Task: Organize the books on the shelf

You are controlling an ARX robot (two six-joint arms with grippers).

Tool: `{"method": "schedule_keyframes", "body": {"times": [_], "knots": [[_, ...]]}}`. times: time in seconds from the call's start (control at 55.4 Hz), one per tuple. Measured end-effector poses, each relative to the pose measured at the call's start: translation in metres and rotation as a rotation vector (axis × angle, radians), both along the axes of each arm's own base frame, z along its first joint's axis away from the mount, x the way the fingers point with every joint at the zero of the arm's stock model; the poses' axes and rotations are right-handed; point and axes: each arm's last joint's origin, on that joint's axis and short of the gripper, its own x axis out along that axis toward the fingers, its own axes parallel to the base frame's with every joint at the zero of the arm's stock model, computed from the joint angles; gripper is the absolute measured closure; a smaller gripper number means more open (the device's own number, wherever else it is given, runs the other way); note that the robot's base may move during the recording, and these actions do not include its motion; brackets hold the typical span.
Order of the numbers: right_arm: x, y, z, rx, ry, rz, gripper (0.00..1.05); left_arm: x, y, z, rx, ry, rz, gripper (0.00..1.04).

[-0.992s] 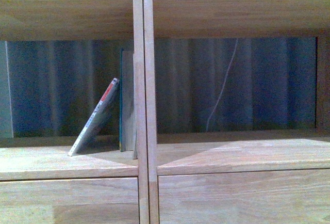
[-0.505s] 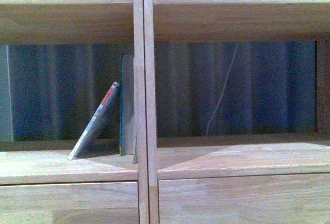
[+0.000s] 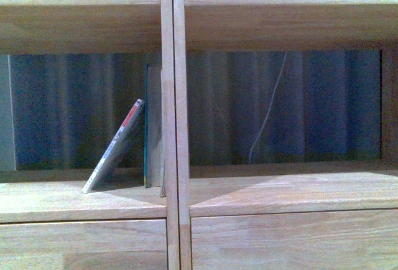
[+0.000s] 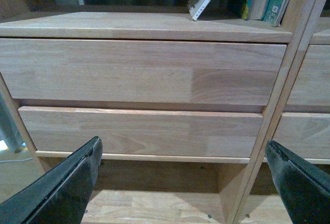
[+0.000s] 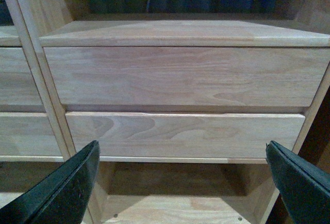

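With both our left gripper (image 4: pixel 183 182) and right gripper (image 5: pixel 180 182) spread apart and empty below the drawers, we judged the leaning paperback (image 3: pixel 115 147) in the shelf (image 3: pixel 173 96) needed pinching near its top to stand it upright

Dim, bluish, grainy front view; wrist views brighter and sharper; soft shadows under the shelf (image 3: pixel 249 21) boards

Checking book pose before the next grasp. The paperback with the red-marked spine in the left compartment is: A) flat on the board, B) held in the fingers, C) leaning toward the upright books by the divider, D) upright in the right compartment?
C: the paperback stands tilted, its top toward the upright books next to the divider.
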Motion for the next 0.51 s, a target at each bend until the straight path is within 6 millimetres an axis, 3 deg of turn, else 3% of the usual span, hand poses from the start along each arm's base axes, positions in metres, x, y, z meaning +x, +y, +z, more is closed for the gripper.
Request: {"method": "schedule_keyframes", "body": {"times": [0.505], "knots": [[0.0000, 0.0000, 0.0000, 0.000, 0.000, 0.000, 0.07, 0.0000, 0.0000, 0.0000, 0.000, 0.000, 0.000, 0.07]]}}
